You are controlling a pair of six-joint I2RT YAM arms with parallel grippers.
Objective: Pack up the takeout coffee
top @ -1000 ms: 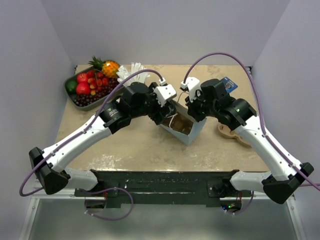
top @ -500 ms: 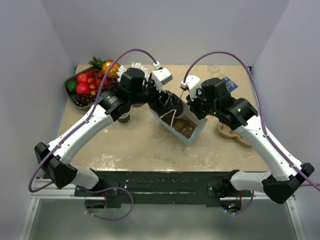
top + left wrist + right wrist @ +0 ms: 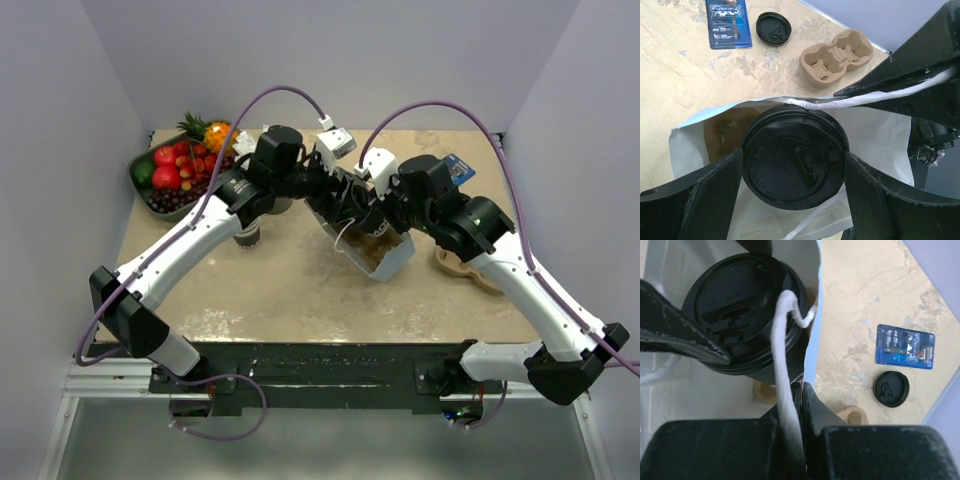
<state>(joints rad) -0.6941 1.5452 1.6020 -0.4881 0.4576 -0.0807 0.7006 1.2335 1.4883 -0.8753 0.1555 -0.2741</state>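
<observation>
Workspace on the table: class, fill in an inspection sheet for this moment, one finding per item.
Surface: beige mottled table, with worn patches.
Job's things: takeout coffee, black lid on, in the mouth of the white paper bag.
Clutter: fruit tray at far left; razor pack, spare black lid and cardboard cup carrier beyond the bag.
Grippers: left gripper clasps the coffee's sides; right gripper is shut on the bag's rim, beside its cord handle.
Cables: purple cables arch over both arms.
Surroundings: plain pale walls on three sides.
</observation>
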